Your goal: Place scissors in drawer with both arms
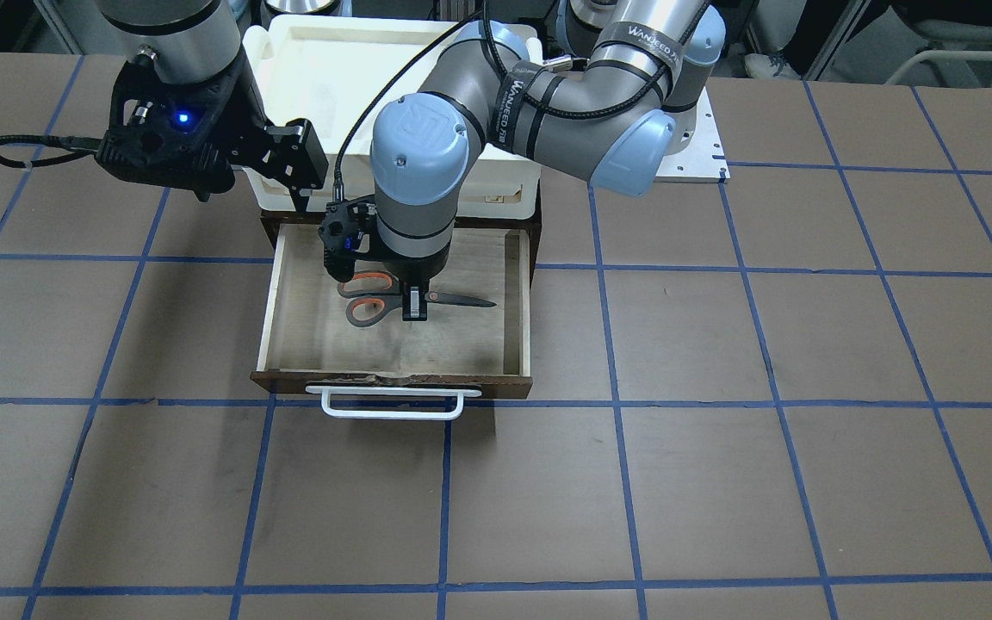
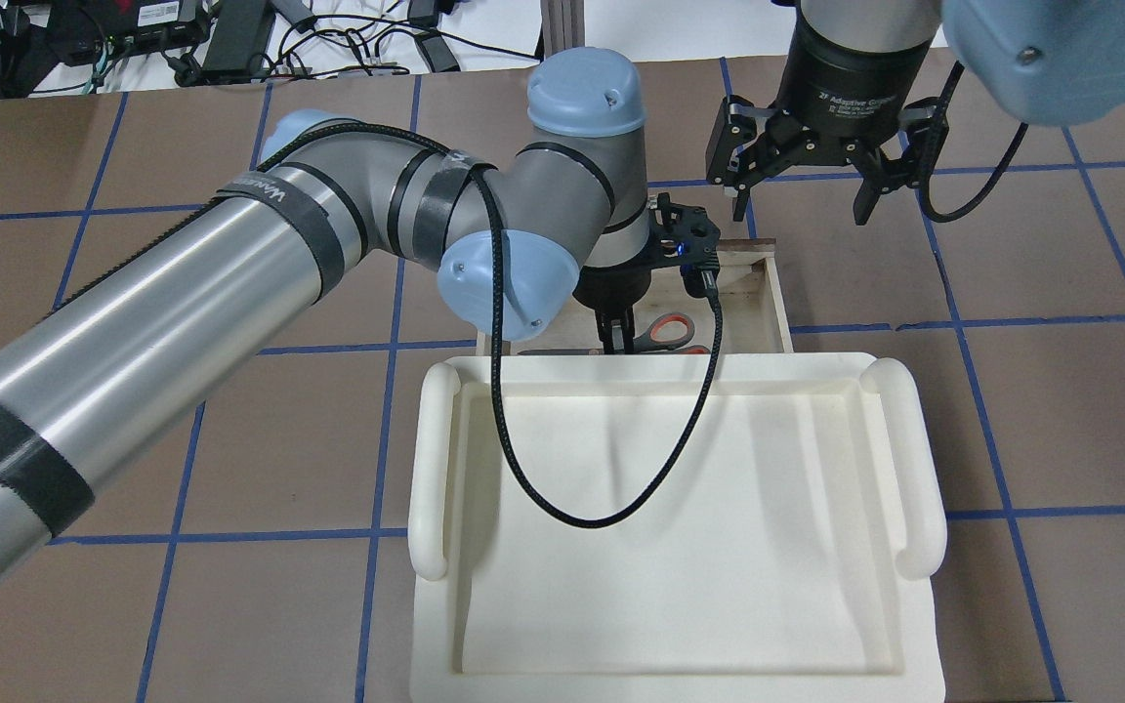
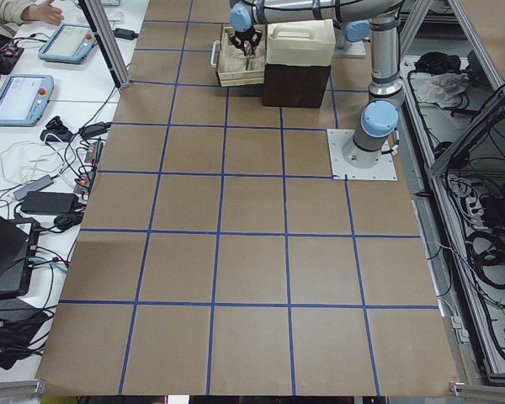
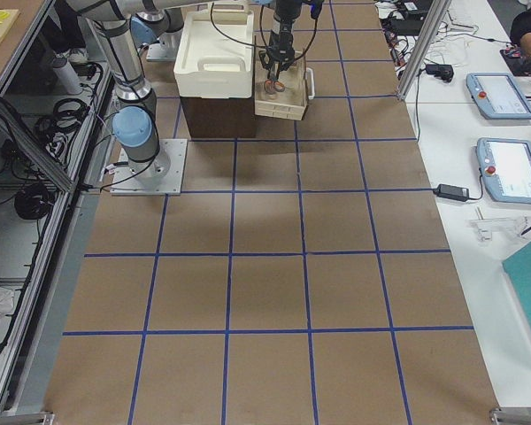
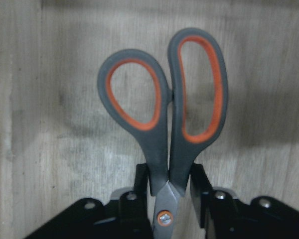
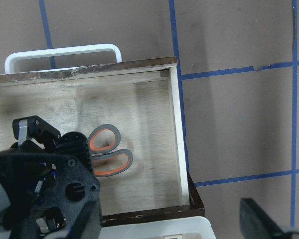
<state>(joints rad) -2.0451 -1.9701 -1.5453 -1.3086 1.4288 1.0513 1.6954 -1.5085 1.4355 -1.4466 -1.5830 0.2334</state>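
The left black two-finger tool [image 1: 414, 312] grips the neck of the small grey-handled, orange-lined scissors [image 5: 159, 144], low inside the open dark brown wooden drawer [image 1: 523, 301] at the front-facing view's centre. The right black tool [image 2: 802, 210] hangs upper right in the overhead view, fingers spread apart.

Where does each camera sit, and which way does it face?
Front: across the table, facing the robot; left arm, drawer, scissors.
Overhead: behind the robot, looking forward, down; open right gripper, tray.
Left side: table's left end, looking along it; left arm nearest.
Right side: opposite end; right arm nearest.
Left wrist: down at drawer floor; left gripper clasps scissors.
Right wrist: down into drawer; left gripper shows.
Shared: front and wrist views show scissors.
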